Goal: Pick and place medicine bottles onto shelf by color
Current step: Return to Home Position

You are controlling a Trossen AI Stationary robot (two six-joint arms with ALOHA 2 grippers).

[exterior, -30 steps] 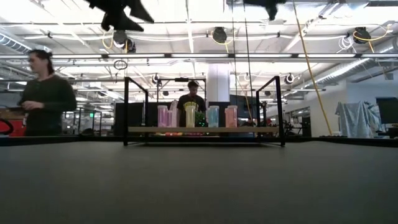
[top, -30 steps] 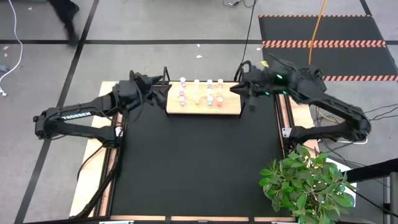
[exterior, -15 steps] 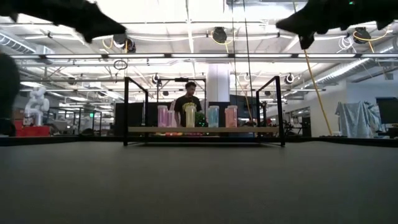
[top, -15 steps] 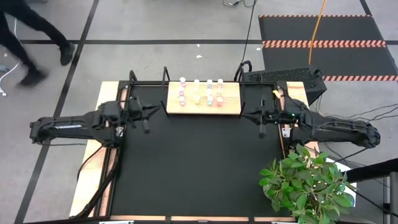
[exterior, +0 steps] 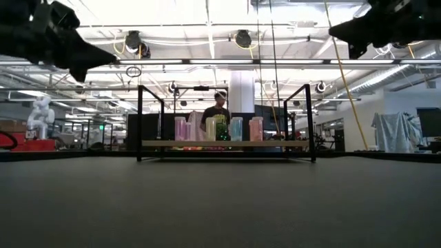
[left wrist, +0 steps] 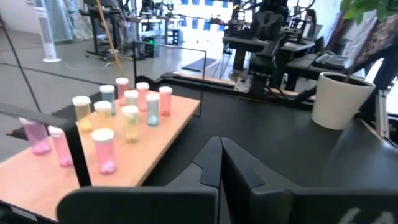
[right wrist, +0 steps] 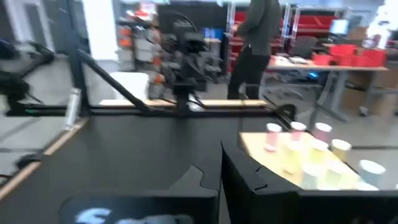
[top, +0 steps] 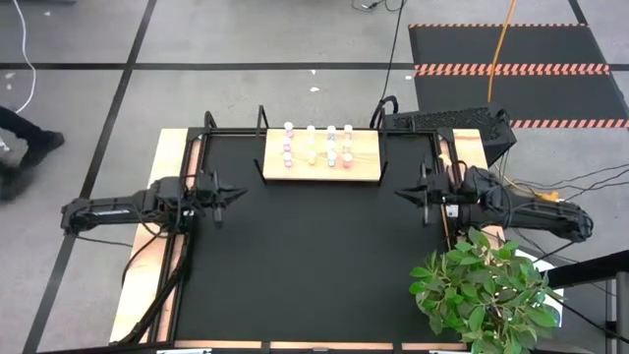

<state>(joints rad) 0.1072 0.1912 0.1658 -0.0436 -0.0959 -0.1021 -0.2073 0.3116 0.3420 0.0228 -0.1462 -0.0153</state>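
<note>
The left gripper (top: 234, 192) is held above the left side of the worktop (top: 305, 256), and the right gripper (top: 401, 194) above its right side; the tips are turned toward each other, with a wide stretch of bare worktop between them. In the left wrist view the fingers of the left gripper (left wrist: 222, 144) are seen pressed together with nothing between them. The same is seen of the right gripper (right wrist: 221, 152) in the right wrist view: narrow and empty.

The shelf (top: 369, 167) is found farther back than both grippers and between them, well apart from each, at the far edge of the worktop. The medicine bottles (top: 319, 145) are stood upright on it in rows sorted by colour: pink, yellow, teal and salmon. From the left gripper the pink row is the nearest.

A potted plant (top: 486, 290) is placed just in front of the right gripper's arm. A person (exterior: 220, 110) is seen in the room beyond the shelf.
</note>
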